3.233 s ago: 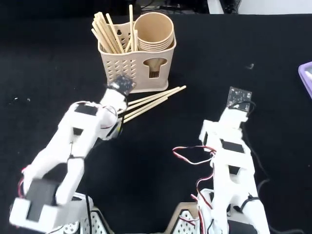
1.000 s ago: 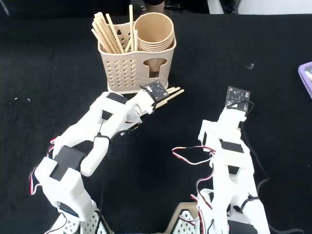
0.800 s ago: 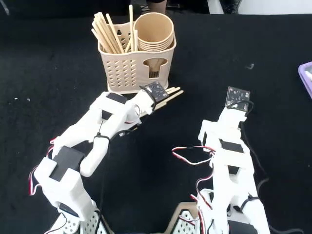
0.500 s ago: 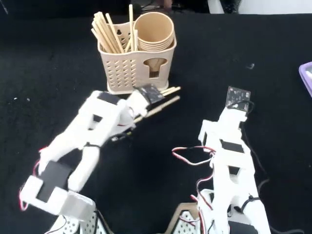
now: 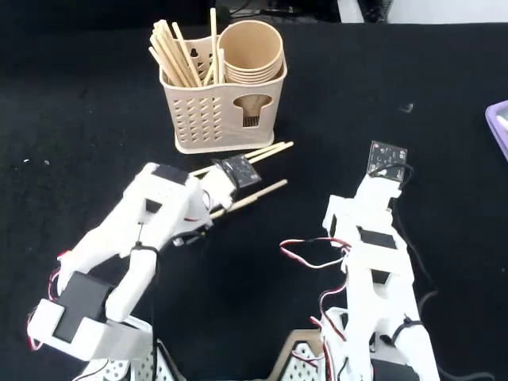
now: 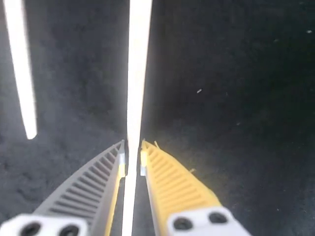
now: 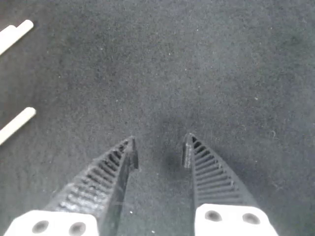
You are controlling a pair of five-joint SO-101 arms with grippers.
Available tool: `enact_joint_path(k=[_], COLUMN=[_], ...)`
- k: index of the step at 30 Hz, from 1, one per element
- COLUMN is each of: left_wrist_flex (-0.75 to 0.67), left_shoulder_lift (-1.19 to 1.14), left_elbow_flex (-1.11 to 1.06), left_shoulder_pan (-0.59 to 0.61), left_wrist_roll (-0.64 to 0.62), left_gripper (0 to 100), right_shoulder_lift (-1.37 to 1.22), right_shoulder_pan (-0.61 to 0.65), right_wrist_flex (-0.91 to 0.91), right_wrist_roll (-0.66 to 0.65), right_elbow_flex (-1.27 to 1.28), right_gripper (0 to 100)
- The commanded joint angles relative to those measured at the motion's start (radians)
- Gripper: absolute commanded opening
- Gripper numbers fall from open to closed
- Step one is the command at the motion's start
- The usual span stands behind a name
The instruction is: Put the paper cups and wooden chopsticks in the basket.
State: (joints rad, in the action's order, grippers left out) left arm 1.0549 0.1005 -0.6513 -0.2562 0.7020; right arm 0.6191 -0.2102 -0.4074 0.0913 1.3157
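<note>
The left gripper (image 6: 132,156) is pinched tight on one wooden chopstick (image 6: 138,69). The stick runs between its grey finger and its yellow finger (image 6: 167,182) and pokes out far past the tips. From above, this held stick lies at a slant over the black table (image 5: 413,71). It is in front of the basket (image 5: 218,119) and a little apart from it. I cannot tell if the stick is touching the table or is lifted off it.

Two loose chopsticks (image 5: 266,151) lie side by side on the table. They are between the held stick and the foot of the basket, very near the basket.

The basket is tan with lots of small holes, and it has two parts. A stack of paper cups (image 5: 251,48) stands upright in the part nearer the right arm (image 5: 373,254). A bunch of chopsticks (image 5: 178,55) stands in the other part. They lean outward and stick up above the rim.

The right gripper (image 7: 158,147) has its fingers spread apart with nothing between them. Under it is just the black table. The right arm is well away from the basket.

A purple thing (image 5: 498,119) peeks in at the table's edge, beyond the right arm.
</note>
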Motion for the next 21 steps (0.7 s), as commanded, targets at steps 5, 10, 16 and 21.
enact_joint_path(k=[5,10,16,21], left_wrist_flex=[-0.135,-0.144,-0.184,-0.201], left_shoulder_lift=[0.032,0.032,0.028,-0.057], left_elbow_flex=[-0.053,-0.045,-0.045,-0.007], left_shoulder_pan=[-0.09,-0.077,-0.076,-0.093], left_wrist_roll=[0.005,0.003,0.002,-0.044], left_gripper=[4,12,11,12], right_shoulder_lift=[0.024,0.024,0.024,0.024], right_shoulder_pan=[0.012,0.012,0.012,0.012], right_wrist_flex=[0.025,0.025,0.025,0.025], right_wrist_roll=[0.002,0.002,0.002,0.002], right_elbow_flex=[-0.048,-0.048,-0.048,-0.047], right_gripper=[15.9,15.9,15.9,15.9])
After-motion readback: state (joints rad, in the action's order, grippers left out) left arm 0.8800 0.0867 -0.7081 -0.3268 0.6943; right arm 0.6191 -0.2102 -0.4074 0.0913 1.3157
